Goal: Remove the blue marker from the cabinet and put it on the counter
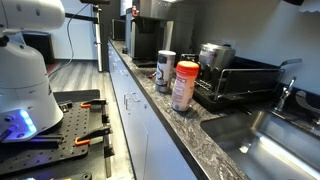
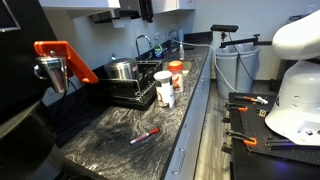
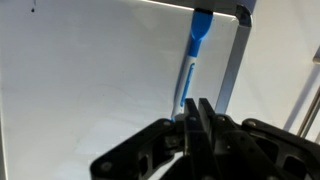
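Gripper (image 3: 196, 106) nearly shut but empty, blue marker (image 3: 193, 55) just beyond its fingers, wrist view only; jar (image 1: 185, 85) label on counter (image 1: 222, 140) too blurred to read.

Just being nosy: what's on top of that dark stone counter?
The counter carries a red marker, an orange-lidded jar, a can beside it and a dish rack holding a metal pot. The pot's inside and whatever lies behind the rack are hidden.
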Motion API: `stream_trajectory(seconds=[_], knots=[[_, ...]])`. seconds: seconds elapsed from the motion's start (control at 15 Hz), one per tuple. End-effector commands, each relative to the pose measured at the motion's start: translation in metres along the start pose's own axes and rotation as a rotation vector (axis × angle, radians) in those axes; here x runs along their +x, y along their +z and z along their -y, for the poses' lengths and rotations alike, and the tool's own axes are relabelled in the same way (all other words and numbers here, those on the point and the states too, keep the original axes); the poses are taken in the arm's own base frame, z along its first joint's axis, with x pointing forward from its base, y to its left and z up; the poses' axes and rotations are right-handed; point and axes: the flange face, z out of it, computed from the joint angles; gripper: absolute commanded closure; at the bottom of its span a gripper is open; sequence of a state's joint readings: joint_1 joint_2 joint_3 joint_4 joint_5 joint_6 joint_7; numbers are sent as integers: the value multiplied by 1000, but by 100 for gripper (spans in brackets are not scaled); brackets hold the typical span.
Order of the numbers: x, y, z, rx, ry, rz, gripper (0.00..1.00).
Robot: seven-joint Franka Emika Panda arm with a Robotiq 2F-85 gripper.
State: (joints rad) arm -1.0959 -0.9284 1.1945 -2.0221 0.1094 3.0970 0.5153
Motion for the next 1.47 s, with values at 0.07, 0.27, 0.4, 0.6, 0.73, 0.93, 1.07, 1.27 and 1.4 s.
stream_trajectory(seconds=[0.07, 0.27, 0.4, 0.6, 0.73, 0.93, 1.07, 1.27, 1.4], knots=[[5, 0, -2, 5, 3, -26, 51], [6, 2, -4, 6, 9, -25, 29], [6, 3, -5, 7, 12, -25, 14], [6, 6, -8, 5, 15, -25, 0], [5, 9, -10, 3, 16, -23, 0], [5, 15, -17, -3, 19, -18, 0], [6, 20, -20, -4, 22, -18, 0], [6, 27, -25, -3, 24, -24, 0], [6, 31, -27, -1, 24, -28, 23]])
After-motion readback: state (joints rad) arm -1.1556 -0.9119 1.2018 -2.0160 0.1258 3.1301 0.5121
